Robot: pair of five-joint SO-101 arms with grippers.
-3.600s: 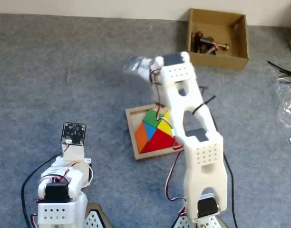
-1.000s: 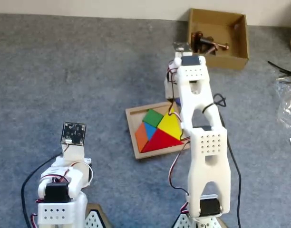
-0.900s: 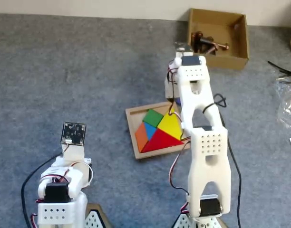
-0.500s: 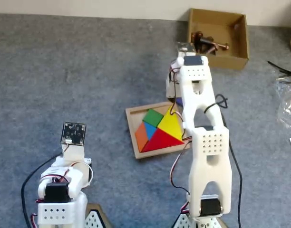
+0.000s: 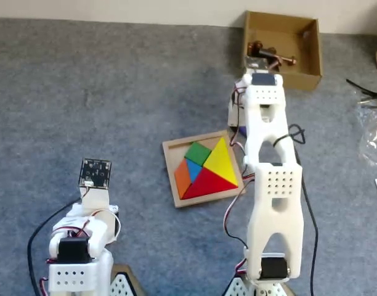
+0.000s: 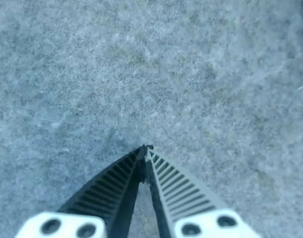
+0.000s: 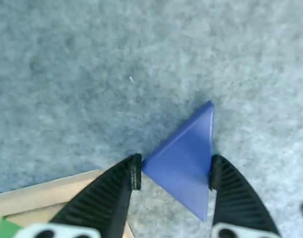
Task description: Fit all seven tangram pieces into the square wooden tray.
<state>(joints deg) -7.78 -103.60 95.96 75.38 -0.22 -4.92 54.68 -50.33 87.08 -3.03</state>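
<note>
The square wooden tray (image 5: 170, 148) lies mid-carpet and holds a green square (image 5: 199, 153), a yellow triangle (image 5: 220, 162), a red triangle (image 5: 206, 184), an orange piece (image 5: 183, 179) and a small blue piece (image 5: 193, 168). My right gripper (image 5: 236, 123) sits just past the tray's far right corner, part open around a blue triangle (image 5: 242, 131). In the right wrist view the blue triangle (image 7: 186, 158) lies between the two open fingers of the gripper (image 7: 174, 171), beside the tray's corner (image 7: 57, 198). My left gripper (image 6: 144, 149) is shut over bare carpet near the left base.
A cardboard box (image 5: 308, 58) with copper-coloured metal parts stands at the back right, just beyond the right arm. A clear plastic bag (image 5: 373, 139) and cables (image 5: 361, 92) lie at the right edge. Grey carpet stretches open to the left of the tray.
The right arm swung rightward off the tray, and its gripper opened around the blue triangle. The yellow triangle is now uncovered. The left arm stayed still.
</note>
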